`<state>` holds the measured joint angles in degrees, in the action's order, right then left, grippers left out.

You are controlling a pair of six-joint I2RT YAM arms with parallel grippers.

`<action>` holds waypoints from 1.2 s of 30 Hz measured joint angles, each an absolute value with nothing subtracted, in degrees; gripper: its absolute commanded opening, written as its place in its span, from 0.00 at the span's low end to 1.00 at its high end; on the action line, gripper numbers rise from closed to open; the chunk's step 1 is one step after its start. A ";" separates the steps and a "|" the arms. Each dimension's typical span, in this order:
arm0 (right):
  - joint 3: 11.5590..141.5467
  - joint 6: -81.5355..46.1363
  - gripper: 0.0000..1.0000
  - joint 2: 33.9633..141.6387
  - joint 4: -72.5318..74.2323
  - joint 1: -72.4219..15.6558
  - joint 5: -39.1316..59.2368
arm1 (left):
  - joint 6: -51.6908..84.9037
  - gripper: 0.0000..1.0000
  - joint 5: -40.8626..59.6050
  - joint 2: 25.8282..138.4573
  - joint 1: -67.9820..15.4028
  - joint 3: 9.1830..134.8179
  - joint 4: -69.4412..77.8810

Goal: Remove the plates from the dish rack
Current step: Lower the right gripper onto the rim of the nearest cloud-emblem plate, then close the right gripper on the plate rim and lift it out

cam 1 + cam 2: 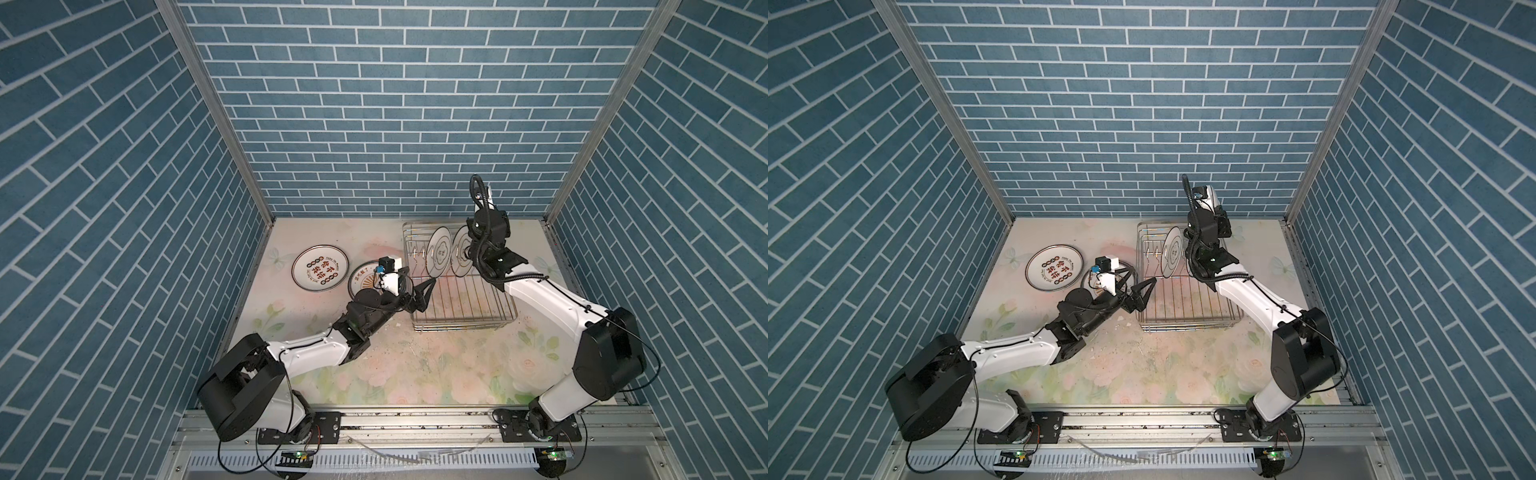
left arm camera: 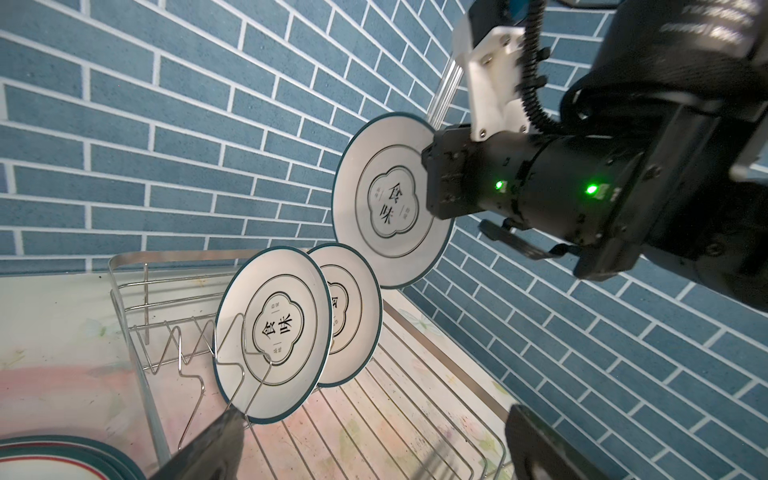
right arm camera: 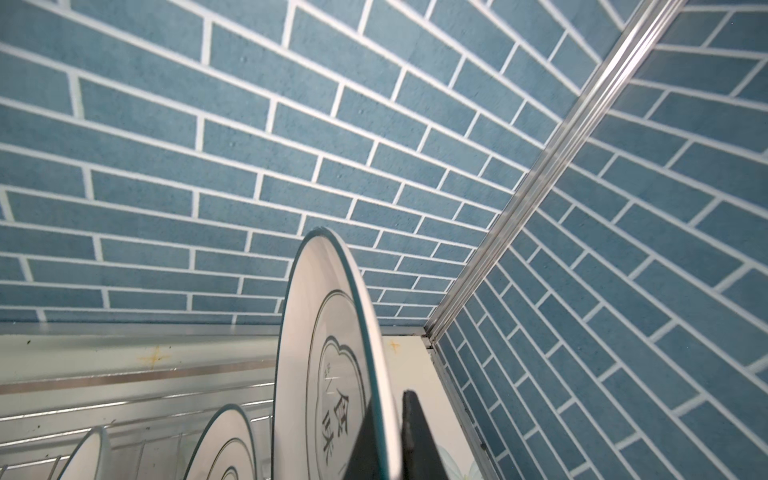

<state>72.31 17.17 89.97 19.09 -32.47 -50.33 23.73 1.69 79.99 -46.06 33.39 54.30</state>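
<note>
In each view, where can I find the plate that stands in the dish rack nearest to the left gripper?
In both top views: the leftmost upright plate, in the rack's far half.
Left wrist: the front plate, a wire prong crossing its face.
Right wrist: the smallest rim, farthest from the lifted plate.
Shared landmark: the dish rack that holds it.

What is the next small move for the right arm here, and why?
Probably move the right pincer sideways, toward the left pincer, keeping its height. It is shut on a plate lifted above the two plates standing in the rack, and the left pincer is open at the rack's left edge.
</note>
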 measured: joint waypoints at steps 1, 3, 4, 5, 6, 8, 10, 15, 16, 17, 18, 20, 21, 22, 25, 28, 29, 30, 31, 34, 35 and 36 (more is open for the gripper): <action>72.03 18.15 0.03 89.30 19.99 -32.64 -50.96 | 23.73 1.00 1.52 79.75 -46.06 33.26 54.28; 71.09 19.35 0.03 87.94 21.54 -32.99 -51.68 | 23.73 1.00 1.13 79.35 -46.06 33.04 54.28; 70.48 19.77 0.03 87.09 22.02 -33.19 -51.92 | 23.75 1.00 1.08 79.29 -46.06 33.04 54.30; 69.69 19.99 0.03 86.11 22.35 -33.41 -52.01 | 23.75 1.00 1.02 79.22 -46.06 33.04 54.26; 69.04 20.05 0.03 85.32 22.48 -33.58 -52.05 | 23.75 1.00 0.89 79.15 -46.06 33.04 53.98; 67.35 20.01 0.03 82.98 22.39 -34.02 -51.81 | 24.16 1.00 0.03 78.72 -46.06 33.04 53.19; 65.73 19.57 0.03 80.09 21.45 -34.37 -50.78 | 25.26 1.00 -1.65 78.11 -46.04 33.04 52.12; 63.33 15.64 0.03 71.33 16.60 -34.61 -46.02 | 27.27 1.00 -5.06 75.02 -46.04 32.62 49.36; 62.81 14.39 0.02 69.34 15.55 -34.61 -44.51 | 27.62 1.00 -5.28 74.00 -46.02 32.42 48.84; 62.19 12.67 0.02 67.00 13.98 -34.61 -42.28 | 27.90 1.00 -5.21 73.01 -46.00 32.25 48.42; 61.78 11.33 0.01 65.28 12.80 -34.57 -40.47 | 28.23 1.00 -4.78 72.40 -45.91 32.16 48.18; 61.36 7.84 0.00 61.76 9.45 -34.54 -35.46 | 29.30 1.00 -1.87 71.64 -45.28 31.94 48.58; 61.36 6.37 0.00 60.58 8.05 -34.54 -33.01 | 29.82 1.00 -0.40 71.57 -45.04 31.70 49.08; 61.36 4.62 0.00 59.48 6.57 -34.54 -30.22 | 30.41 1.00 1.19 71.48 -44.64 31.18 49.60; 60.90 -0.03 0.00 57.21 3.03 -34.46 -21.76 | 32.40 1.00 5.58 70.70 -43.62 29.67 49.50; 59.48 -3.75 0.00 55.83 0.78 -34.44 -13.50 | 35.00 1.00 10.94 69.65 -41.80 29.08 50.06; 58.92 -4.91 0.00 55.53 0.36 -34.39 -10.79 | 36.01 1.00 12.69 69.52 -40.99 28.86 50.94; 58.33 -5.96 0.00 55.29 0.10 -34.33 -8.14 | 37.06 1.00 14.00 69.49 -40.25 28.58 51.96; 57.67 -6.94 0.00 55.13 -0.01 -34.33 -5.41 | 37.85 1.00 14.90 69.49 -39.72 28.18 52.88; 55.59 -9.76 0.00 54.89 0.03 -34.33 1.72 | 40.03 1.00 16.86 69.52 -39.07 27.00 54.19; 55.00 -10.55 0.00 54.89 0.12 -34.33 3.42 | 40.51 1.00 17.15 69.54 -39.07 26.72 54.41; 54.26 -11.25 0.00 54.87 0.45 -34.33 5.26 | 41.15 1.00 17.32 69.54 -39.05 26.41 54.61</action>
<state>54.26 -11.25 54.87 0.45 -34.33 5.26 41.15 17.32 69.54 -39.05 26.41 54.61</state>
